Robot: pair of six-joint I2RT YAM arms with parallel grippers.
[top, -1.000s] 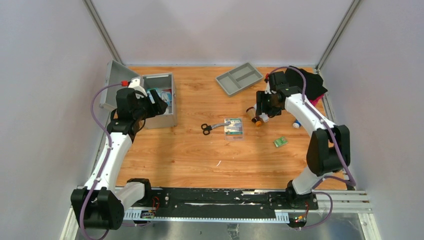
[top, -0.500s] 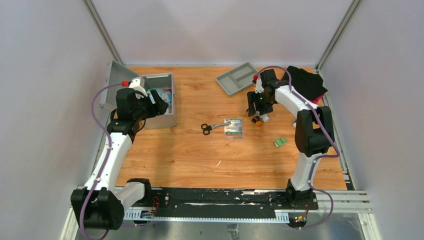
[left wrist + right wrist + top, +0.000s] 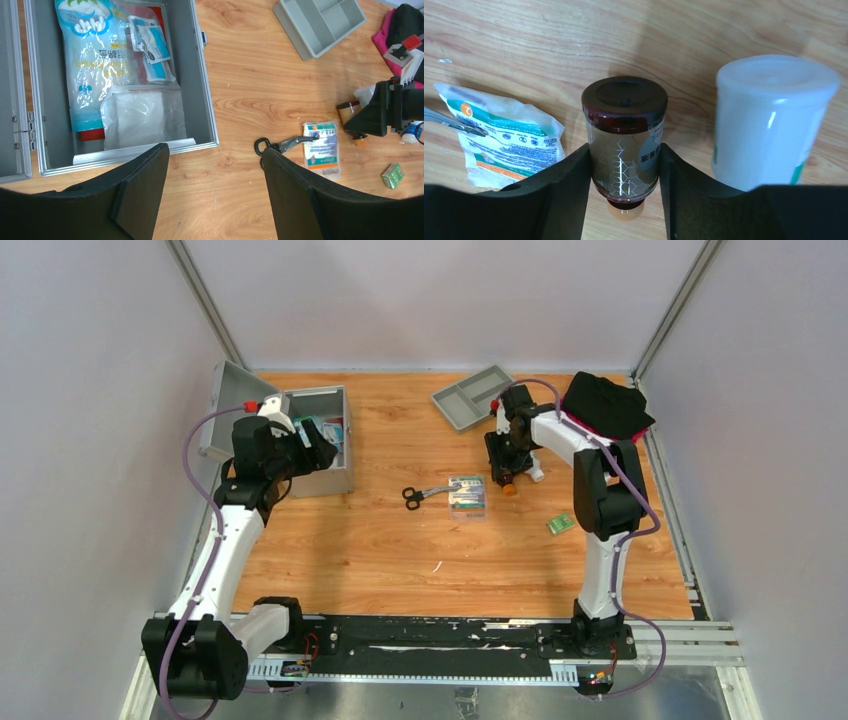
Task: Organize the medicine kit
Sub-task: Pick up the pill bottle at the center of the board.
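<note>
The step in hand is picking up a loose item: on the worktop (image 3: 400, 560) the right end effector (image 3: 624, 155) pinches a brown bottle (image 3: 624, 130) that lies on its side, a finger against each flank, with a white jar (image 3: 769, 120) standing just beside it. The next move, I judge, calls for a firm squeeze and a straight lift clear of that jar, then a long carry leftward. There the left end effector (image 3: 214, 150) hovers spread and empty over the near edge of the medicine kit (image 3: 199, 70), which sits lid-open at the far left, already holding packets.
</note>
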